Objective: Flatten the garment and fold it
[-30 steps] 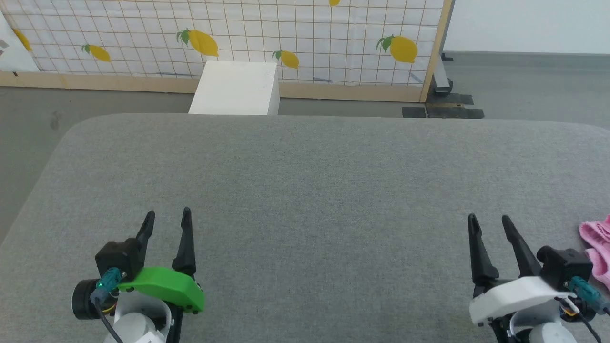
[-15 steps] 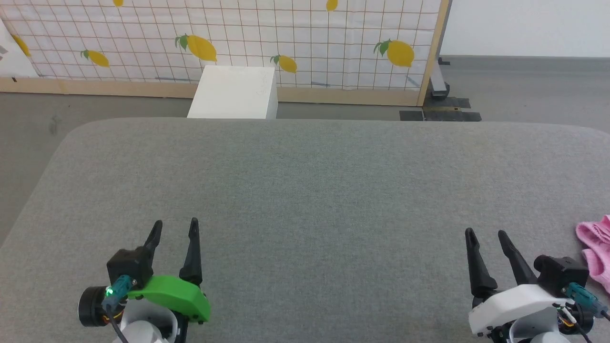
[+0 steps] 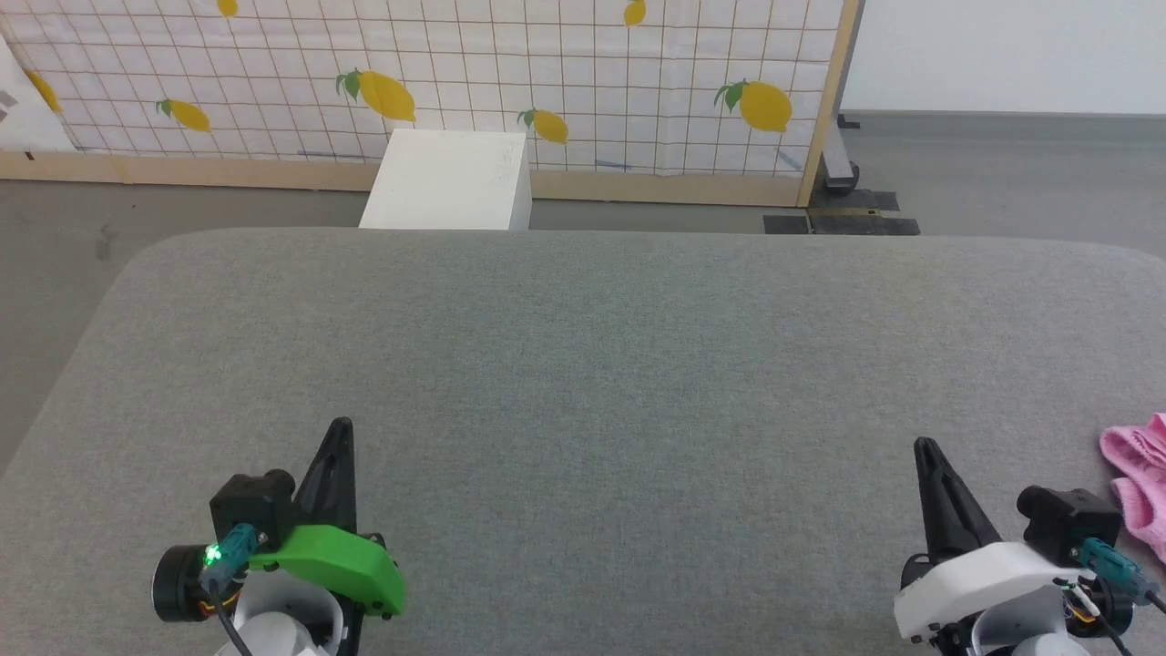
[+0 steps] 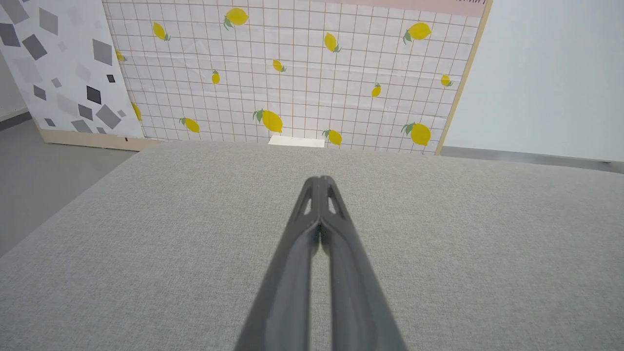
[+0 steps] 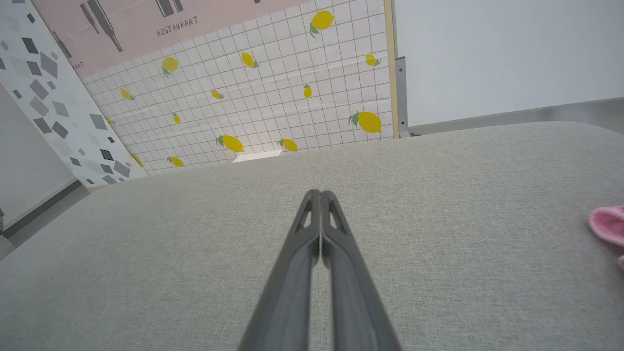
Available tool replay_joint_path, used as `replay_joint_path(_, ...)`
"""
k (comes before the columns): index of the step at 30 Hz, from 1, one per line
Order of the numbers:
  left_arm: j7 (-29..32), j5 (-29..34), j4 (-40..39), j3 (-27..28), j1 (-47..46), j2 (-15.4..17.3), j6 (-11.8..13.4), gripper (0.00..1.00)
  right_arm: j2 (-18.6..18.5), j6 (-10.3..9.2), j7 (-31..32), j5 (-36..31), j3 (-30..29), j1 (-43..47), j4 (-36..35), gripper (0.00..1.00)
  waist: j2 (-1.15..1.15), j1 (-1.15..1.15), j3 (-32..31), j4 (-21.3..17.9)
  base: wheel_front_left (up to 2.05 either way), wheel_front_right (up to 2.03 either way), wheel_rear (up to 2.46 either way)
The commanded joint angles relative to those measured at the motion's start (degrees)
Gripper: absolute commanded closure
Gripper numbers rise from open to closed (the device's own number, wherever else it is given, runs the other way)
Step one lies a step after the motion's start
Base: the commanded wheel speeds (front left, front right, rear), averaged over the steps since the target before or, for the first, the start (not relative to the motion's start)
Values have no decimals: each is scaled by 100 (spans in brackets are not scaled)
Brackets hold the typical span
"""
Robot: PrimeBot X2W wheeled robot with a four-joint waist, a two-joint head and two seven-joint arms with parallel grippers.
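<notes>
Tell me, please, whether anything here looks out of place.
The garment lies bunched at the far right of the grey table, right of the right end effector, not spread flat; nothing else stands out.

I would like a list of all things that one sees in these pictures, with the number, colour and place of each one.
garment: one, pink, at the table's right edge, right of the right gripper, cut off by the frame.
table: one, grey fabric top, before the robot.
box: one, white, on the floor behind the table.
screen: one, white grid with yellow lemons, wooden frame, behind the box.
panel: one, white with grey shapes, left of the screen.
poster: one, pink, lettered RESTAURANT, above the lemon grid.
floor: grey, around the table.
left gripper: one, dark fingers, green cover, shut, lower left.
right gripper: one, dark fingers, white cover, shut, lower right.
</notes>
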Motion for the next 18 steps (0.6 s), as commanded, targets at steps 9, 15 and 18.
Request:
replay_joint_path(9,124,235,-141,146,75,-107,-71,100,0,-1,94,-164,22,13,-142,100,0,0,18,-12,0,0,0)
replay_joint_path(15,192,345,-214,218,106,-166,-101,100,1,-1,137,-238,34,19,-211,100,0,0,30,-20,0,0,0)
replay_joint_path(18,228,403,-251,255,122,-196,-117,100,1,-2,159,-277,40,21,-247,100,0,0,36,-24,0,0,0)
